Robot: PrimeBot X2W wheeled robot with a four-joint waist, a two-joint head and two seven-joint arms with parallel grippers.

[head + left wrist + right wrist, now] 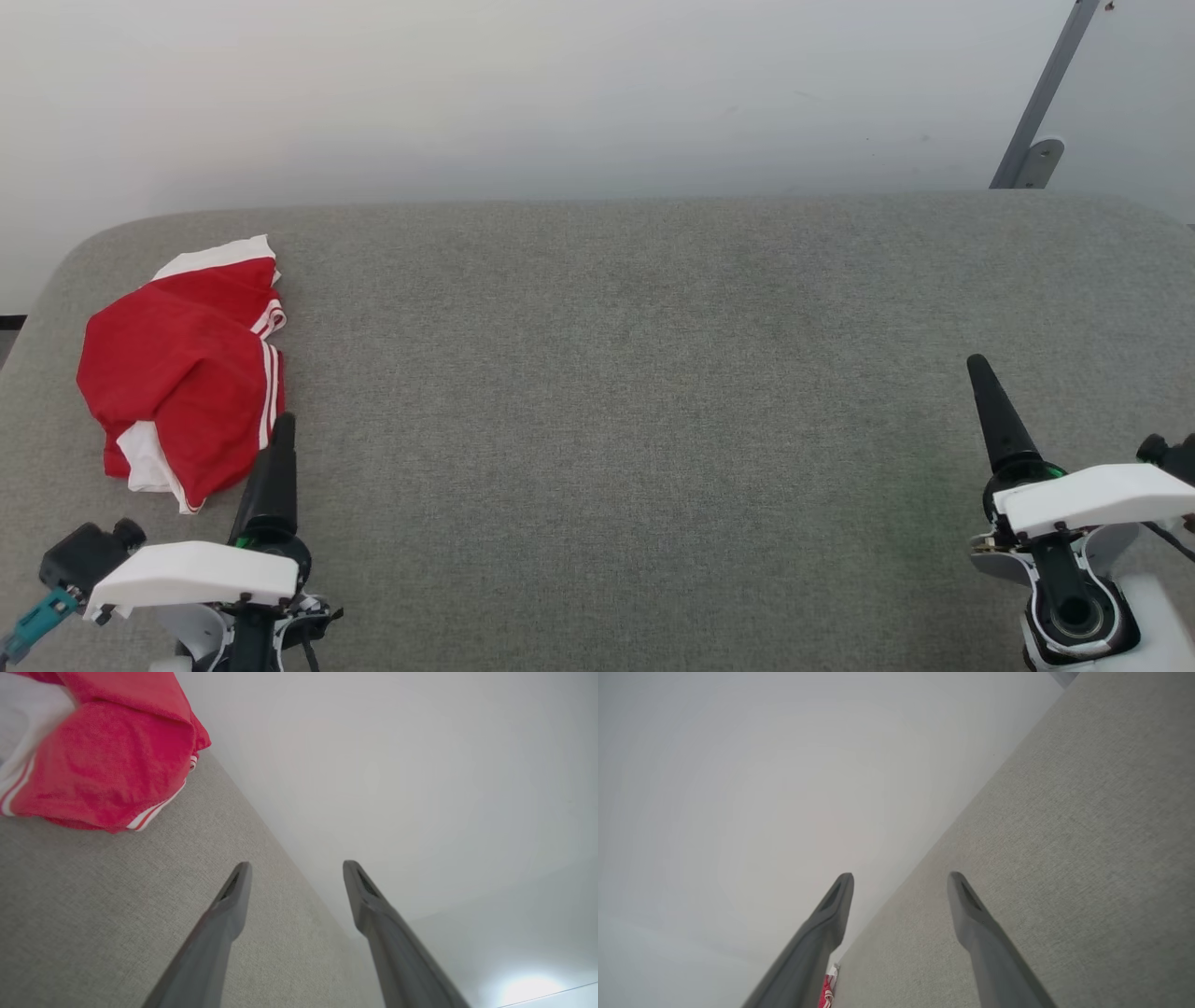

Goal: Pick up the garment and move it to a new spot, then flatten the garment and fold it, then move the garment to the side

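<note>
Head view: left claw [283, 426] sits low over the grey fabric-covered table [653, 373], fingers seen edge-on as one dark spike, so the spread cannot be read from this angle. The garment [182, 373] lies crumpled just ahead and to the left of that claw's tip: red cloth bunched, white sleeve patches and red-and-white striped trim showing, and its nearest edge just beside the finger. Right claw [980, 370] is also edge-on and well apart from the garment, with bare table ahead of it. A pale wall [560, 93] stands beyond the table, and a grey metal bracket [1036, 140] is beyond and to the right of the right claw. Left wrist view: left claw [294, 868] is released, both fingers spread with nothing between them. The garment [103, 760] is ahead and off to the left of the fingertips, resting on the table [93, 905], with a strip of bare fabric surface between it and the left finger. Right wrist view: right claw [901, 877] is released, fingers spread and holding nothing. The table [1087, 835] runs along under its right finger. A small scrap of the garment [826, 994] peeks out beside the left finger's base, too small for detail.
</note>
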